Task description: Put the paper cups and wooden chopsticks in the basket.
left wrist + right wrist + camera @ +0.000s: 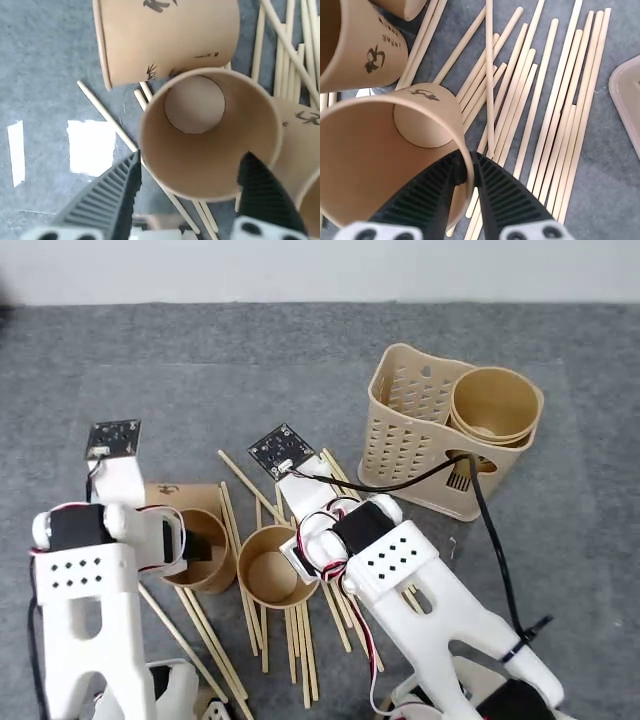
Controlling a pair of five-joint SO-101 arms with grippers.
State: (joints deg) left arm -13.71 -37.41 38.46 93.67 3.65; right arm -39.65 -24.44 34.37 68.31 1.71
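Observation:
A beige slotted basket (415, 430) stands at the back right with nested paper cups (495, 405) in one end. Two upright paper cups sit at the front. My left gripper (191, 160) is open, its fingers on either side of the left cup's rim, not pressing it. A third cup (165, 35) (185, 495) lies on its side just behind. My right gripper (466, 167) (305, 555) is shut on the rim of the other upright cup (385, 150) (268, 575). Several wooden chopsticks (545, 100) (300, 640) lie scattered flat around and under the cups.
The grey mat (200, 380) is bare behind the arms and to the left. A corner of the basket (627, 100) shows beside the chopsticks in the right wrist view. A black cable (490, 530) runs from the right arm past the basket.

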